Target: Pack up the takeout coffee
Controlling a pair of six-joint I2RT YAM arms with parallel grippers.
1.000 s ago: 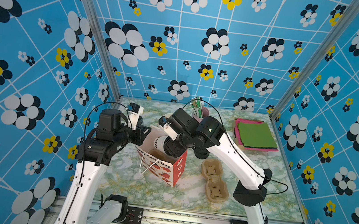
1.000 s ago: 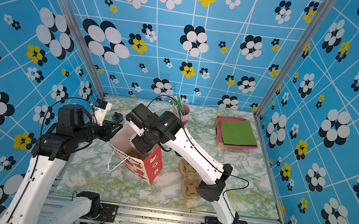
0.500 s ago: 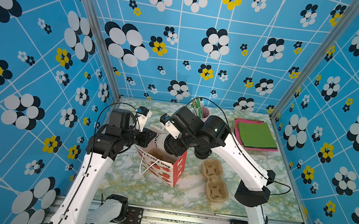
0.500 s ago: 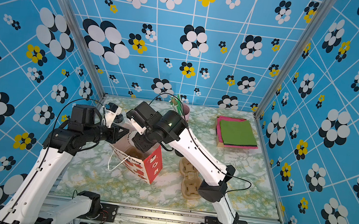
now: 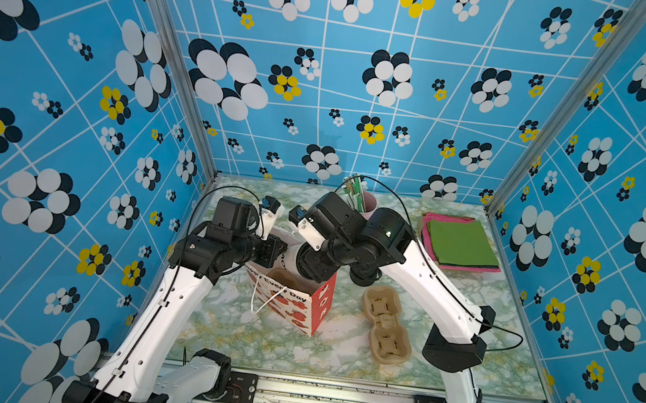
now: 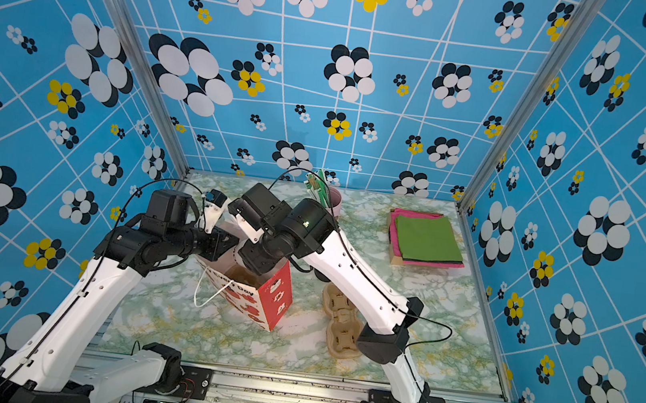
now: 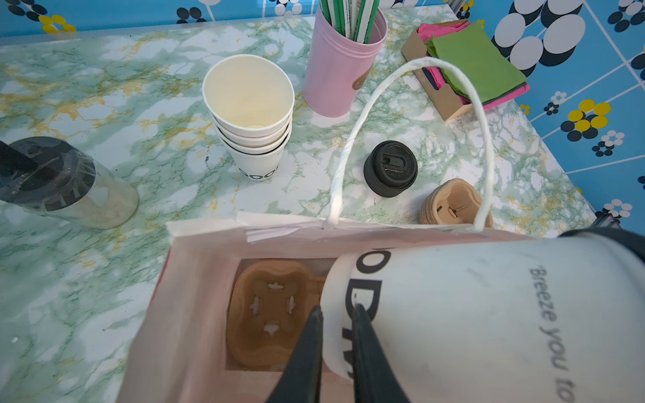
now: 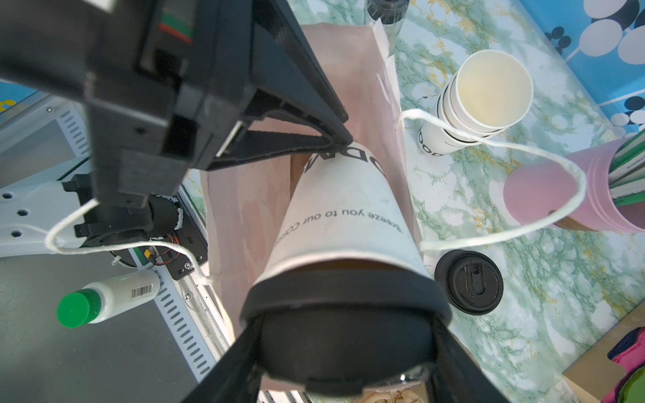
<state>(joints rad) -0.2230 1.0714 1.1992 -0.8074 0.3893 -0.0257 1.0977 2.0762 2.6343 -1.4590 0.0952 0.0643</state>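
The takeout coffee [image 8: 342, 216], a white paper cup with dark lettering and a black lid, hangs tilted with its base inside the mouth of the red paper bag [image 5: 316, 306]. My right gripper [image 8: 345, 335] is shut on its lid from both sides. A brown cardboard cup tray [image 7: 268, 307] lies on the bag's floor beside the cup's base. My left gripper [image 7: 336, 312] reaches in over the bag's rim. Its fingers stand almost together, with only a slit between them, and their tips are against the cup's base. In both top views the two grippers meet over the bag and the cup [image 5: 290, 258] barely shows.
Behind the bag stand a stack of lidless cups [image 7: 249, 115], a pile of black lids [image 7: 390, 169], a pink tin of straws [image 7: 343, 66] and a clear jar [image 7: 66, 181]. Napkins [image 5: 461, 242] lie back right. Cardboard carriers [image 5: 386, 323] lie right of the bag. One bag handle [image 7: 419, 69] arches up.
My left gripper has moved right, up to the bag's mouth and the cup's base, and has narrowed slightly. The right gripper still holds the cup over the bag in about the same place.
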